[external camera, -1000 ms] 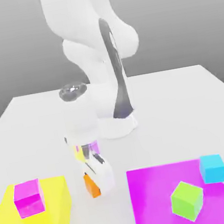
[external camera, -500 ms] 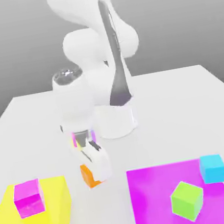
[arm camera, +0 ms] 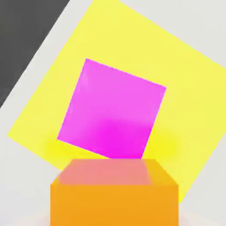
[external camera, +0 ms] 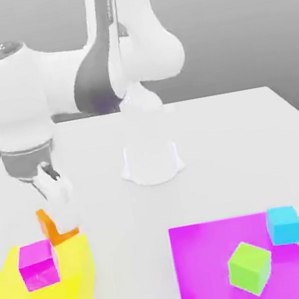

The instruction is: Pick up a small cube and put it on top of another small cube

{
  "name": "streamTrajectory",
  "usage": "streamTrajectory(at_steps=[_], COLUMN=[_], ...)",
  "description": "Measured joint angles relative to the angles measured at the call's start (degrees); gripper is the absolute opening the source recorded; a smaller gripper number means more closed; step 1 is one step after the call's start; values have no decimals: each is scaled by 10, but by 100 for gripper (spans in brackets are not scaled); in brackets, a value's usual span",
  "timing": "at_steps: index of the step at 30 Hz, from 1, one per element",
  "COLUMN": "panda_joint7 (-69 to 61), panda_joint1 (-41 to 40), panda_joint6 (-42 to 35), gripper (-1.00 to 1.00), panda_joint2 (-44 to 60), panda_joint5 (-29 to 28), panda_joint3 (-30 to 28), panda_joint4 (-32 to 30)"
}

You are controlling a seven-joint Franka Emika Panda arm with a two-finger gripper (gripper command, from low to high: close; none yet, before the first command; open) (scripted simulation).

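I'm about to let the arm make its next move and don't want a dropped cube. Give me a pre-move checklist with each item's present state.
- Orange cube held in the gripper: ok
- Pink cube resting on the yellow block: ok
- Pink cube's top free to take the orange one: ok
- Orange cube squarely over the pink one: not ok, it looks off to one side
- Orange cube turned to match the pink one: not ok, their edges are at an angle
- Firmness of the grip: cannot tell
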Motion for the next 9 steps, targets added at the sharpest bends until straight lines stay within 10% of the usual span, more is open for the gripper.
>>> streamTrajectory(at_steps=[5, 6, 9], panda_joint7=[-35, -36, -37], panda_joint1=[-5, -5, -5], panda_joint6=[31, 47, 47], gripper=[-100, 100, 100], panda_joint2=[54, 67, 67], panda_joint5=[9, 10, 10], panda_joint3=[-6, -6, -6], panda_joint4=[23, 20, 20])
